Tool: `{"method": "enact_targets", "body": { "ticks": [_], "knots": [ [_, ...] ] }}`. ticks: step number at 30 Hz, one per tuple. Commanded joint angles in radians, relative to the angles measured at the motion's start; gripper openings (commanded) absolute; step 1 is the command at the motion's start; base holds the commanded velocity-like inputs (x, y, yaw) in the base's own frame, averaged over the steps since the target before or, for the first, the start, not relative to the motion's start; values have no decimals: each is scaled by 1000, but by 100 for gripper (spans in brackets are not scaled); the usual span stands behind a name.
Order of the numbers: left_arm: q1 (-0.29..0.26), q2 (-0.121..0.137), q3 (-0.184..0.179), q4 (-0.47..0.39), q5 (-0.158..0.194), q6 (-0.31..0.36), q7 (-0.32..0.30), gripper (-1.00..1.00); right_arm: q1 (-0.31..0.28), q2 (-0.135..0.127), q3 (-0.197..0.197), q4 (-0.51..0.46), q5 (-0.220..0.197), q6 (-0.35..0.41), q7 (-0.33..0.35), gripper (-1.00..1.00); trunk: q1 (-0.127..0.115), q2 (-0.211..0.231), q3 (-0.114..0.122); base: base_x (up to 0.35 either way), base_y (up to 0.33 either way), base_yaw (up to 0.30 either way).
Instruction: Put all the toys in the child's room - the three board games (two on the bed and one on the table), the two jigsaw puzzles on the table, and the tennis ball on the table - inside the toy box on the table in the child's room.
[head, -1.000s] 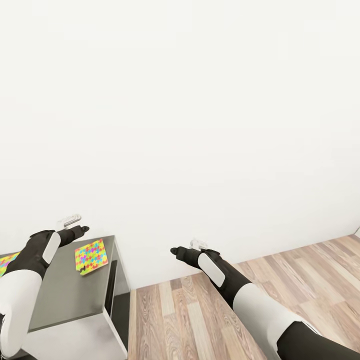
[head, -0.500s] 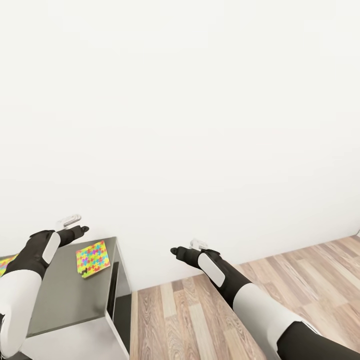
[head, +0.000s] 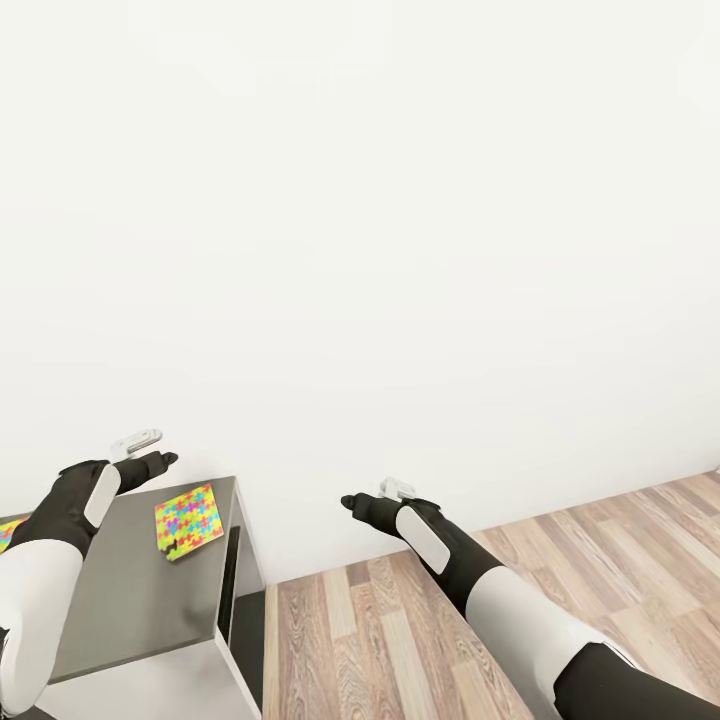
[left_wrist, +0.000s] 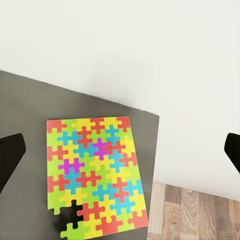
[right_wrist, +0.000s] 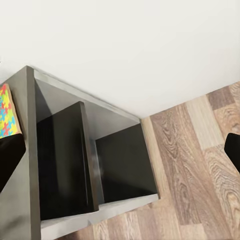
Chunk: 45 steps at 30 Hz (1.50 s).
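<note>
Both arms reach forward toward a plain white wall (head: 360, 220). The left gripper (head: 150, 455) hovers above the low dark grey table top (head: 140, 590), its jaws spread wide with nothing between them. Just below it, the thin multicoloured jigsaw puzzle sheet (head: 188, 520) (left_wrist: 95, 175) lies flat near the table's end, close to the wall, one piece loose at a corner. The right gripper (head: 365, 500) hangs over the wood-plank floor (head: 400, 640), also wide apart and empty. Its wrist camera looks down on the table's open side shelves (right_wrist: 90, 170).
</note>
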<state>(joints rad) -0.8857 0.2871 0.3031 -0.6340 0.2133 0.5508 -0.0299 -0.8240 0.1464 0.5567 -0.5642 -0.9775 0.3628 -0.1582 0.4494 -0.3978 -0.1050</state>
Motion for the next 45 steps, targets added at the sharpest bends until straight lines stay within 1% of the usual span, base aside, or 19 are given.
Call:
{"method": "enact_targets", "body": {
  "ticks": [1,7,23,32,37,41,45],
  "knots": [
    [-1,-1,4,-1,1,7,-3,100,-1,-1,5,-2,-10,1,-9,100,1,-2,-2,3,4,0],
    [-1,-1,4,-1,1,16,-3,100,-1,-1,5,-2,-10,1,-9,100,1,-2,-2,2,2,0],
    [-1,-1,2,1,1,76,0,100,-1,-1,5,-2,-10,2,-8,100,1,-2,-2,0,0,0],
    [-1,-1,2,22,1,99,5,100,-1,-2,5,-2,-10,2,17,100,1,-2,-2,0,0,0],
    [-1,1,2,93,-1,83,7,100,-1,-2,4,-2,-10,3,28,100,1,-2,-2,0,0,0],
    [-1,3,3,147,-1,35,8,100,-1,-3,3,-2,-10,3,31,100,1,-2,-2,0,0,0],
    [-1,3,4,174,-1,-7,9,100,-1,-3,3,-2,-10,4,34,100,1,-2,-2,0,0,0]
  ]
}}
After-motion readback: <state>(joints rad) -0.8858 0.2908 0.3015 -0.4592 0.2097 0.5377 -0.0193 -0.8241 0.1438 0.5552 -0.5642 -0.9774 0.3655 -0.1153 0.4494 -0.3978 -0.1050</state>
